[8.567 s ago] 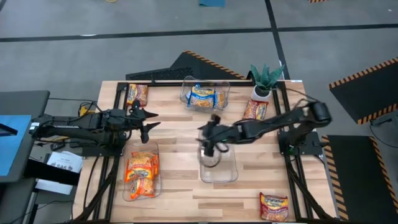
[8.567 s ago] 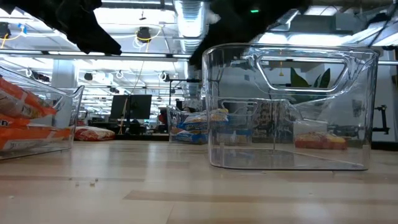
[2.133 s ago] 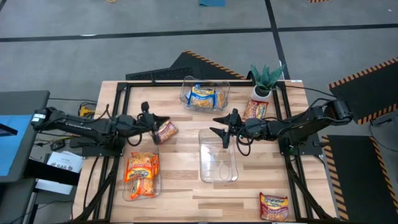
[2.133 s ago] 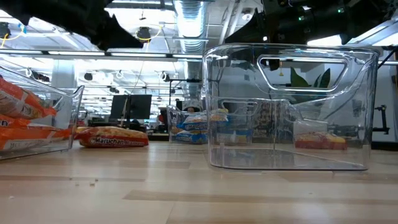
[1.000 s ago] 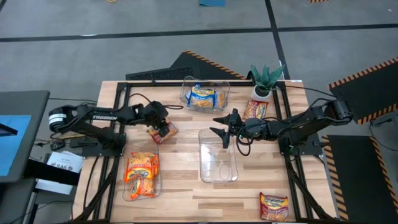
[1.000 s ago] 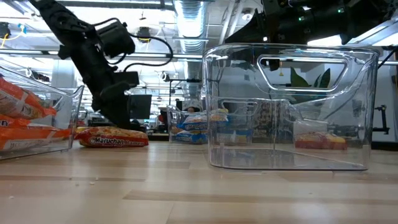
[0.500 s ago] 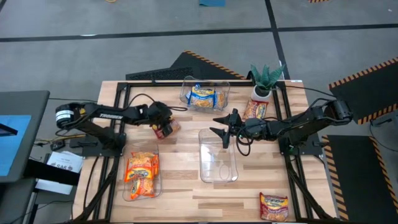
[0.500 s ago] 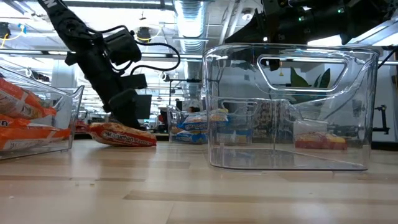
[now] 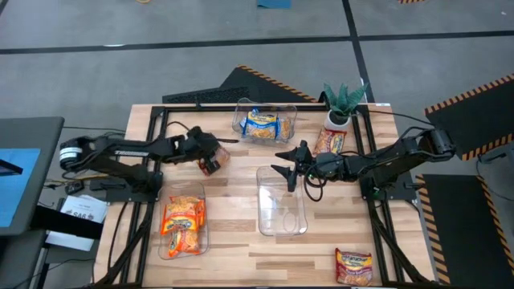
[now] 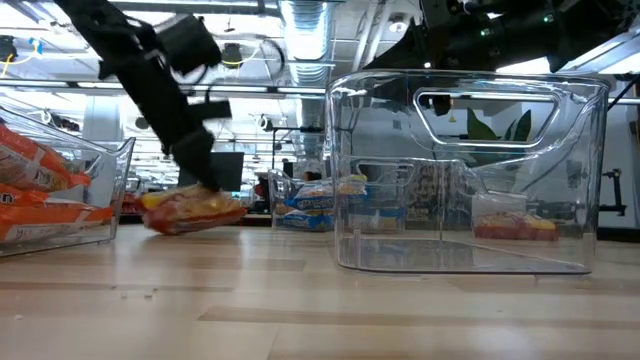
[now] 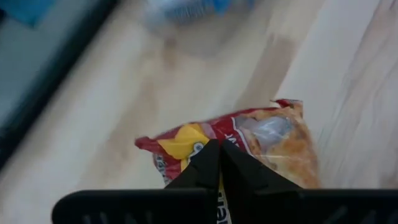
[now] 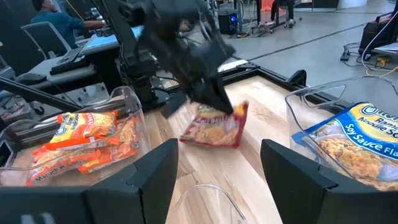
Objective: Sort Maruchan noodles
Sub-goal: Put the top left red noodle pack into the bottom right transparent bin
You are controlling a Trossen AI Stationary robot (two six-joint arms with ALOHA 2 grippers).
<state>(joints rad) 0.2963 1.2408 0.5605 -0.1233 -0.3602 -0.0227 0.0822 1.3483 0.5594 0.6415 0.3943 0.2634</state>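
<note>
My left hand (image 9: 210, 163) is clamped shut on a red-orange Maruchan noodle packet (image 9: 214, 160), pinching one edge; the packet hangs tilted, just above the tabletop (image 9: 233, 241), left of the far bin of blue packets (image 9: 264, 125). My right hand (image 9: 283, 164) waits with fingers spread wide over the far end of the empty clear bin (image 9: 281, 210). Orange packets (image 9: 184, 223) fill the near-left bin.

overhead, table-level, two wrist views
</note>
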